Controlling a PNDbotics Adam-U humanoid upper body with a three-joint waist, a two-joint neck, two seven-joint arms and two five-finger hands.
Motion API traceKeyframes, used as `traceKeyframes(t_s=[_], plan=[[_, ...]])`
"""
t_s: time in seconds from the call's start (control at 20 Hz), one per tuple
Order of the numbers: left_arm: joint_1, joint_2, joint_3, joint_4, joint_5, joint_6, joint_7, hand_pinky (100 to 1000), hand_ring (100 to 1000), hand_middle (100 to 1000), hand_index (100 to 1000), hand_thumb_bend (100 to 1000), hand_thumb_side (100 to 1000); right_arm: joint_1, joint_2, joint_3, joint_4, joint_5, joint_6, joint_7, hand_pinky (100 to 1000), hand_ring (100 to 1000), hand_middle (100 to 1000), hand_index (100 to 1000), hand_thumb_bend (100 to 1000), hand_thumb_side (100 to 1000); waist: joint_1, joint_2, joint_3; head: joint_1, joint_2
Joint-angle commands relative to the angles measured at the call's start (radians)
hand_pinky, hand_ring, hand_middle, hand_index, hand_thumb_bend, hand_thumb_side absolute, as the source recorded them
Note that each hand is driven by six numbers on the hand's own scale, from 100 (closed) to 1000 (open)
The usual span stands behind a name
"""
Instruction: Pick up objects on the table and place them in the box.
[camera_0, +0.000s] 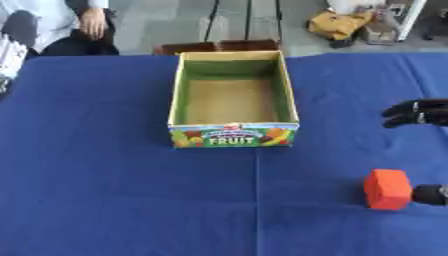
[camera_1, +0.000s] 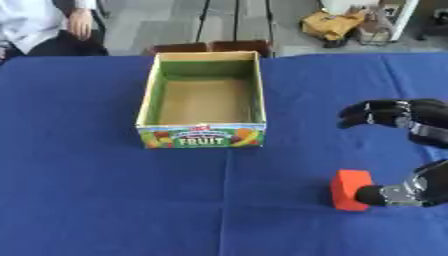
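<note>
An orange block lies on the blue tablecloth at the lower right. My right hand reaches in from the right edge and is spread open. Its dark fingers hang well above and beyond the block, while the thumb hangs above the block without touching it. An open cardboard box marked FRUIT, green inside, stands in the middle of the table to the left of the hand, and nothing shows in it. My left hand is partly in sight at the left edge.
A brown seat stands just behind the box. A person sits beyond the table's far left corner, touching nothing on it. Yellow bags lie on the floor at the far right.
</note>
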Motion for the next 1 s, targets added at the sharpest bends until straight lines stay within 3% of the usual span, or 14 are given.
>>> traceKeyframes(t_s=[0.05, 0.15, 0.25, 0.3, 0.5, 0.75, 1.0], plan=[[-0.008, 0.011, 0.005, -0.014, 0.001, 0.0, 0.007, 926, 927, 888, 1000, 313, 1000, 0.0, -0.045, 0.004, -0.014, 0.031, 0.007, 0.019, 975, 990, 920, 1000, 570, 747, -0.001, 0.004, -0.001, 0.002, -0.009], [-0.01, 0.009, 0.004, -0.014, 0.001, 0.0, 0.007, 925, 926, 888, 1000, 312, 1000, 0.001, -0.044, 0.018, -0.014, 0.051, 0.027, 0.031, 950, 971, 909, 1000, 530, 728, -0.003, 0.005, 0.0, -0.003, -0.021], [-0.013, 0.007, 0.002, -0.014, 0.002, 0.0, 0.006, 925, 926, 887, 1000, 308, 1000, -0.001, -0.042, 0.032, -0.014, 0.078, 0.056, 0.038, 857, 878, 885, 1000, 523, 733, -0.004, 0.006, 0.002, -0.011, -0.033], [-0.014, 0.006, 0.002, -0.014, 0.002, 0.0, 0.006, 925, 926, 887, 1000, 303, 1000, -0.002, -0.04, 0.038, -0.014, 0.093, 0.071, 0.038, 760, 807, 872, 1000, 535, 742, -0.004, 0.007, 0.003, -0.015, -0.036], [-0.016, 0.004, 0.001, -0.014, 0.002, 0.001, 0.007, 924, 926, 887, 1000, 292, 1000, -0.009, -0.034, 0.06, -0.014, 0.15, 0.132, 0.037, 575, 691, 853, 993, 547, 763, -0.005, 0.009, 0.007, -0.028, -0.047], [-0.019, 0.002, -0.001, -0.014, 0.004, 0.0, 0.007, 925, 927, 888, 1000, 258, 1000, -0.008, -0.025, 0.083, -0.014, 0.207, 0.166, 0.054, 477, 621, 823, 1000, 547, 756, -0.003, 0.014, 0.008, -0.044, -0.048], [-0.022, -0.001, -0.003, -0.014, 0.008, -0.003, 0.008, 925, 927, 889, 1000, 229, 1000, -0.011, -0.019, 0.095, -0.014, 0.237, 0.189, 0.073, 463, 636, 809, 1000, 538, 740, -0.003, 0.017, 0.011, -0.056, -0.052]])
